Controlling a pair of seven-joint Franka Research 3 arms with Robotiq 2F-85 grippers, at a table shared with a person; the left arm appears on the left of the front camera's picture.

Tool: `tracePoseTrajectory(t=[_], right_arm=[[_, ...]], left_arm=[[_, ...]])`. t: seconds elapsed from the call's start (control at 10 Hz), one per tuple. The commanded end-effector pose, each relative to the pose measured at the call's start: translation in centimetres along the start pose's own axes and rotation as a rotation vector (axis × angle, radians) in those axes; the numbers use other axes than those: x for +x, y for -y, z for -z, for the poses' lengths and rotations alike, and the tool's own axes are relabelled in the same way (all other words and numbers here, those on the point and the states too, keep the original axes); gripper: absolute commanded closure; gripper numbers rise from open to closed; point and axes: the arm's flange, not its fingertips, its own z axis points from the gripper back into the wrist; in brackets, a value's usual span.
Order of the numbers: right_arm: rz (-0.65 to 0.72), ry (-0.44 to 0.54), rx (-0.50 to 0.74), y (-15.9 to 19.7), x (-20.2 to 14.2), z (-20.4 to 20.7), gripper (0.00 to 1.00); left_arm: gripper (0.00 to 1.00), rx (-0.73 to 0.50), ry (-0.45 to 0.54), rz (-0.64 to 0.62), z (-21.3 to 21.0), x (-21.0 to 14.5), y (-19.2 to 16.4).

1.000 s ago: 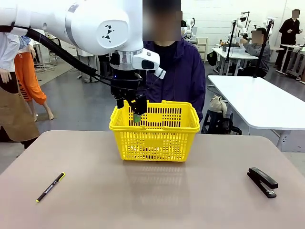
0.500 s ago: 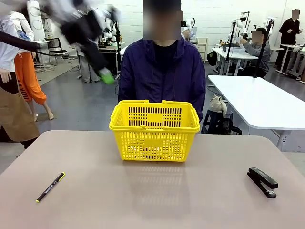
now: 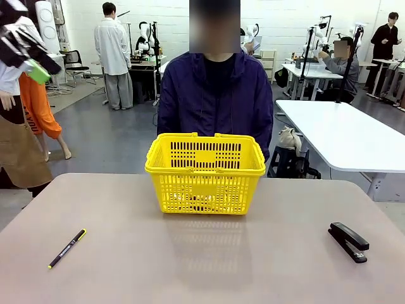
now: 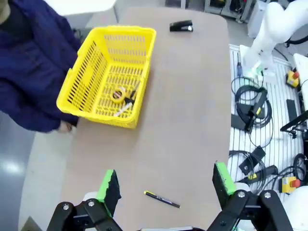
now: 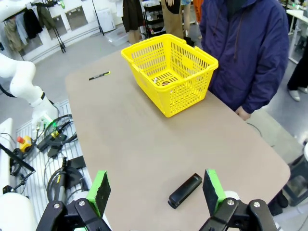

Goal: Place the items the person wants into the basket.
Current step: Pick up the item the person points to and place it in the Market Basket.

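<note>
I saw a beige table (image 3: 202,266) carrying a yellow basket (image 3: 205,174), a black pen (image 3: 66,248) and a black stapler (image 3: 348,241). In the left wrist view, pen sat just ahead of the left claw (image 4: 166,185), basket and stapler far beyond.

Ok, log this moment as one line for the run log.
left gripper: open, empty, high above table | right gripper: open, empty | basket: holds tape measure, marker, utility knife | pen, stapler: on table

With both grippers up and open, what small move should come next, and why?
Probably none beyond parking the arms: the round yellow-black tape measure, slim white marker and yellow-black utility knife lie inside the yellow plastic basket; left gripper and right gripper hold nothing.
</note>
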Motion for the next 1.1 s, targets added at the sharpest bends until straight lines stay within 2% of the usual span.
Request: tracePoseTrajectory(t=[0.0, 0.2, 0.6, 0.7, 1.0], right_arm=[[-0.016, 0.039, 0.008, 0.1, 0.1, 0.2, 0.00], [-0.016, 0.039, 0.008, 0.1, 0.1, 0.2, 0.00], [-0.016, 0.039, 0.008, 0.1, 0.1, 0.2, 0.00], [-0.016, 0.039, 0.008, 0.1, 0.1, 0.2, 0.00], [-0.016, 0.039, 0.008, 0.1, 0.1, 0.2, 0.00]], left_arm=[[0.00, -0.002, 0.174, 0.055, -0.8, -3.6, 0.9], [0.00, 0.033, 0.240, 0.029, -2.1, -6.6, -0.7], [0.00, 0.026, 0.229, 0.014, -0.7, -10.8, -3.4], [0.00, 0.030, 0.262, 0.019, -0.1, -12.0, -3.7], [0.00, 0.023, 0.260, 0.006, 1.1, -12.2, -4.5]])
